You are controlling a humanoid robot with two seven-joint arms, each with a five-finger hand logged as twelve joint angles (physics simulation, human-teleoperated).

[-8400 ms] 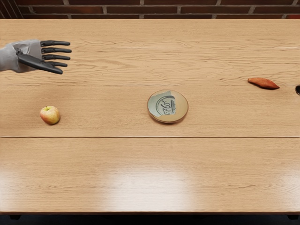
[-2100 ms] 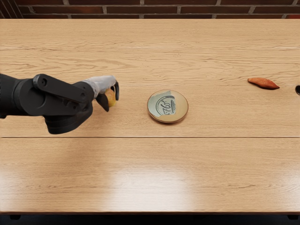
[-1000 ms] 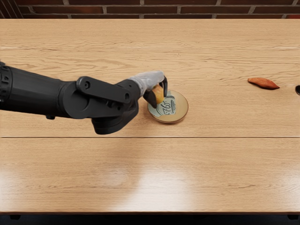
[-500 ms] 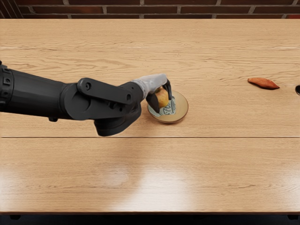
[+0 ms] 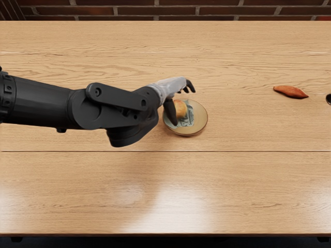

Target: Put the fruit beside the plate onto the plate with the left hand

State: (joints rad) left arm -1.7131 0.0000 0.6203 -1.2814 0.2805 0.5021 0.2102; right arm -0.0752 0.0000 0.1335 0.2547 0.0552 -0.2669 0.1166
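1. We see the left arm (image 5: pixel 46 106) come in from 9 o'clock; its bulky dark forearm hides a strip of the table (image 5: pixel 165 191).
2. The left hand (image 5: pixel 170 89) sits at the plate's 10 o'clock. Its fingers (image 5: pixel 190 87) are spread and raised above the apple, gripping nothing.
3. The thumb (image 5: pixel 169 109) points down at the apple's 9 o'clock. We cannot tell whether it touches the fruit or stands just beside it.
4. The apple (image 5: pixel 180 109) rests on the plate (image 5: pixel 202 118), toward its 9 o'clock half. Its left flank is partly covered by the thumb.
5. The plate's printed pattern shows only in a sliver at the apple's 3 o'clock; we cannot make it out.
6. A sweet potato (image 5: pixel 290 92) lies on the table at the plate's 2 o'clock, well apart from it.
7. A dark shape (image 5: pixel 329 99) is cut off by the frame at 3 o'clock; too little shows for us to name it.
8. A brick wall (image 5: pixel 165 10) runs along 12 o'clock, showing only its lowest courses.
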